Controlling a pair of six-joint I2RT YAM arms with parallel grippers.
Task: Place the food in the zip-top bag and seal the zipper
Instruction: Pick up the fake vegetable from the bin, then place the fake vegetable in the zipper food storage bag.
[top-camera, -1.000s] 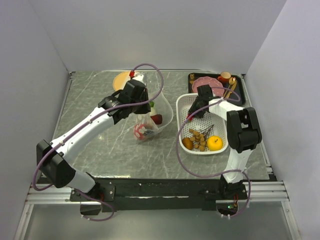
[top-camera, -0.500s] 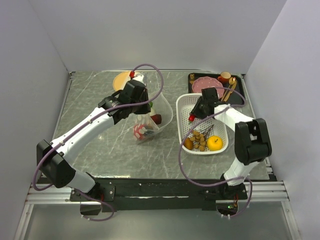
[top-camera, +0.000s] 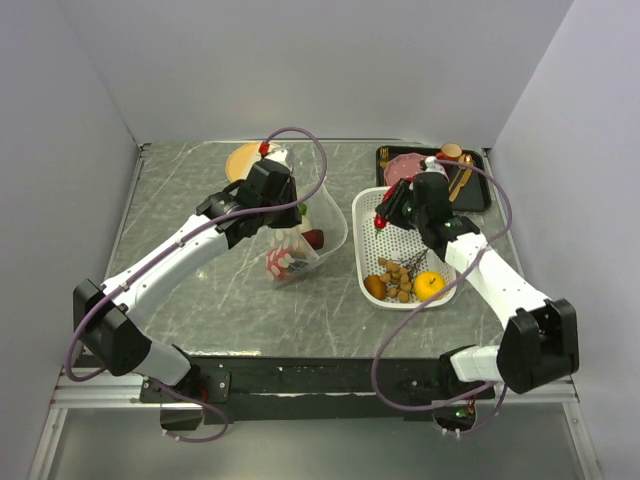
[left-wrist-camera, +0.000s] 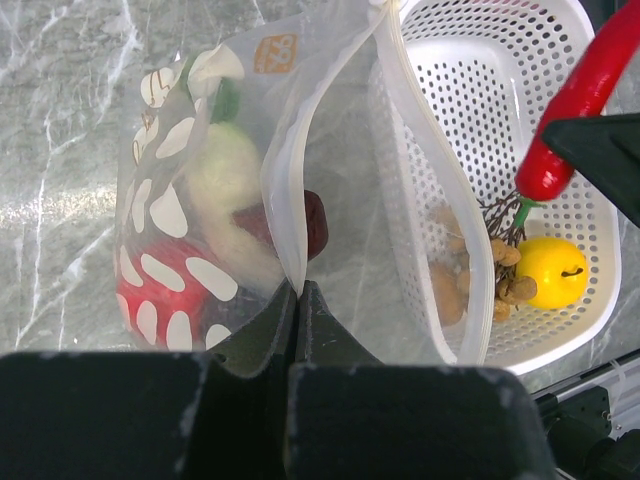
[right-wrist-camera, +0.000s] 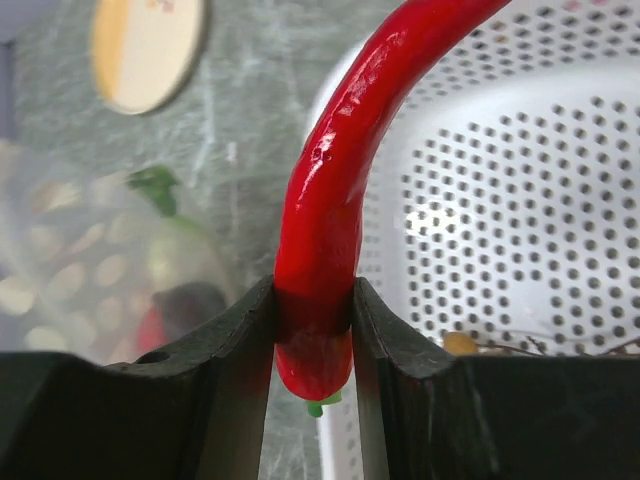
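Observation:
The clear dotted zip-top bag (top-camera: 318, 222) stands open at the table's middle, with red, dark brown and white-and-green food inside (left-wrist-camera: 225, 195). My left gripper (left-wrist-camera: 297, 292) is shut on the bag's white mouth edge (left-wrist-camera: 285, 215) and holds it up. My right gripper (right-wrist-camera: 312, 335) is shut on a red chili pepper (right-wrist-camera: 335, 200) and holds it above the left rim of the white perforated basket (top-camera: 367, 235). The chili also shows in the top view (top-camera: 382, 217) and the left wrist view (left-wrist-camera: 575, 105). A yellow fruit (top-camera: 429, 285), a brown oval (top-camera: 375, 287) and small brown nuts (top-camera: 399, 275) lie in the basket.
A black tray (top-camera: 478, 185) with a pink plate and utensils stands at the back right, behind the basket. A round orange disc (top-camera: 240, 160) lies at the back, left of the bag. White walls close the table on three sides.
My right arm has lifted the red chili out of the basket. The left arm and the bag have not moved.

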